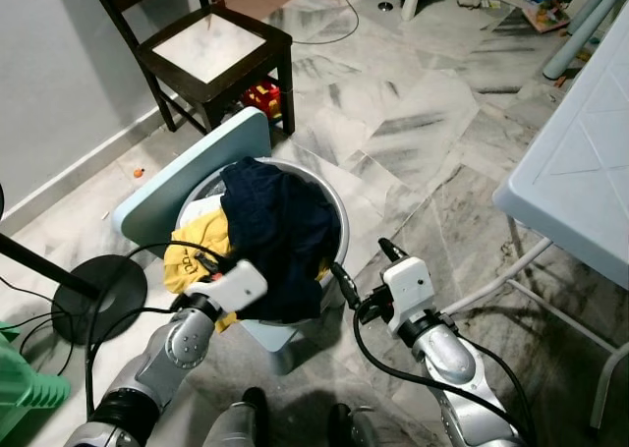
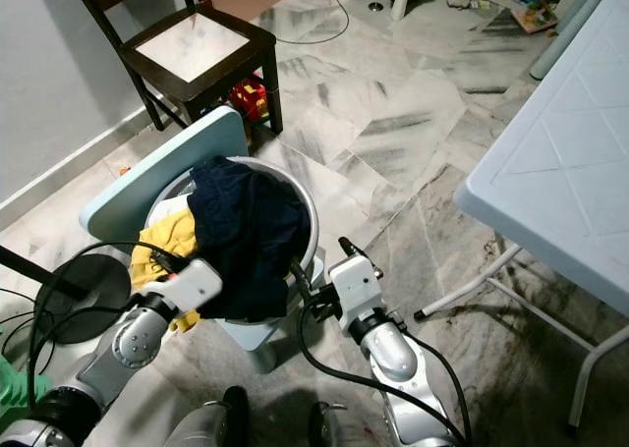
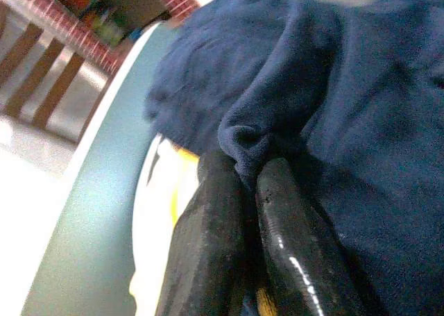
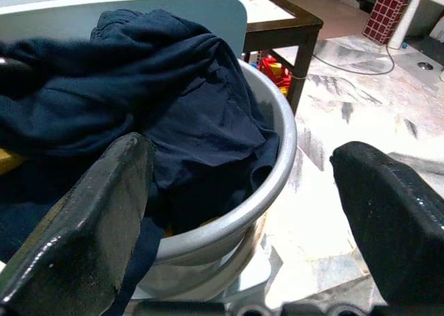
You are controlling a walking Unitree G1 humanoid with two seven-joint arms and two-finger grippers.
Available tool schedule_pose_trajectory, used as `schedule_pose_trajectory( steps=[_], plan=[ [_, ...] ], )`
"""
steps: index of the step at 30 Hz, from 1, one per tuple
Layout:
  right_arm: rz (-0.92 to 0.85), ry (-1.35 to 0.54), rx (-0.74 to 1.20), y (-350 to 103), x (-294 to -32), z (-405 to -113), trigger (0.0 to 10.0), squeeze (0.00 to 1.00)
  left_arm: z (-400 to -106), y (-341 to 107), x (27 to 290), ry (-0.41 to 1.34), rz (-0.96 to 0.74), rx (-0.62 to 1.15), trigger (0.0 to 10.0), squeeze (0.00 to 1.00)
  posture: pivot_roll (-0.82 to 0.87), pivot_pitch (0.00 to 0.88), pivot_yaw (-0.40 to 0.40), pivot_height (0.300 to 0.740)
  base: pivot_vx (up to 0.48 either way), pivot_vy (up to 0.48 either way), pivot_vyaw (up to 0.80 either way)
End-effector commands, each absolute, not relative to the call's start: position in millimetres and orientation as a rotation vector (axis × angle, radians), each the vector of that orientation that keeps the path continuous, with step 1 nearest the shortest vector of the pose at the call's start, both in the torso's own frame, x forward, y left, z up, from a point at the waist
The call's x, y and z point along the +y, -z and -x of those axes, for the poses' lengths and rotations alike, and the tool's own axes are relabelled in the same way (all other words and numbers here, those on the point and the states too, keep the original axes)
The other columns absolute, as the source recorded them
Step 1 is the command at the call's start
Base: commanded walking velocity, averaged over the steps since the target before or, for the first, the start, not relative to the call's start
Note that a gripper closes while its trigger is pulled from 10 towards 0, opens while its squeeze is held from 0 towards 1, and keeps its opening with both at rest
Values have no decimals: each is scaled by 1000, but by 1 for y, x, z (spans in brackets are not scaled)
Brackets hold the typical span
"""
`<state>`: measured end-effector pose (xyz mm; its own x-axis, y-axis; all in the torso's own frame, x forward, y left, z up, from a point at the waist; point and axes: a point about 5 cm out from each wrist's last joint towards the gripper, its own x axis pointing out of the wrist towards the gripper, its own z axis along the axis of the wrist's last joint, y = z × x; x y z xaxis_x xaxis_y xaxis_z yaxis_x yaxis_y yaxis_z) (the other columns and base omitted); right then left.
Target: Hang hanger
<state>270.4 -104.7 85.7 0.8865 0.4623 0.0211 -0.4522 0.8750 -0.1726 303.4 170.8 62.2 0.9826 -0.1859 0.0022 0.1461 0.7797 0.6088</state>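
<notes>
From the eye views, the task looks barely begun: no hanger can be made out, perhaps buried in the grey basket (image 1: pixel 339 221) under the navy garment (image 1: pixel 280 236). In the left wrist view, the left gripper (image 3: pixel 251 184) has its jaws clenched on a navy fold. In the right wrist view, the right gripper (image 4: pixel 243 191) is released beside the rim.

Yellow cloth (image 1: pixel 197 255): mostly buried under the dark blue garment (image 1: pixel 275 236).
Basket (image 1: pixel 334 211): inside hidden by laundry.
White table (image 1: pixel 580 162): cut off at the edge.
Chair (image 1: pixel 211 49): back cropped at the top.
</notes>
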Motion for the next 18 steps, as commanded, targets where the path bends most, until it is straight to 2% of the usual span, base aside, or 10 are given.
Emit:
schedule_pose_trajectory(
  steps=[1,5,8,11,14,16,18],
  plan=[
    [159,-493,-45,-81,-103,-267,10000,0,-297,-55,176,132,-579,-16,10000,1000,54,273,-41,740,0,0,0],
    [161,-498,-47,-82,-103,-269,10000,0,-291,-60,174,48,-295,19,10000,1000,61,274,-48,740,0,0,0],
    [161,-504,-47,-82,-102,-269,10000,0,-290,-66,171,28,-185,14,10000,1000,63,274,-52,740,0,0,0],
    [162,-509,-46,-81,-101,-269,10000,0,-290,-71,168,30,-151,3,10000,1000,66,275,-55,740,0,0,0],
    [162,-521,-47,-82,-99,-270,10000,0,-292,-86,157,62,-82,-32,10000,1000,69,274,-57,740,0,0,0],
    [162,-523,-48,-82,-98,-270,10000,0,-293,-89,152,55,21,3,10000,1000,71,275,-57,740,0,0,0],
    [163,-525,-49,-82,-98,-271,10000,0,-292,-95,140,122,87,12,10000,1000,71,274,-56,740,0,0,0]
  ],
)
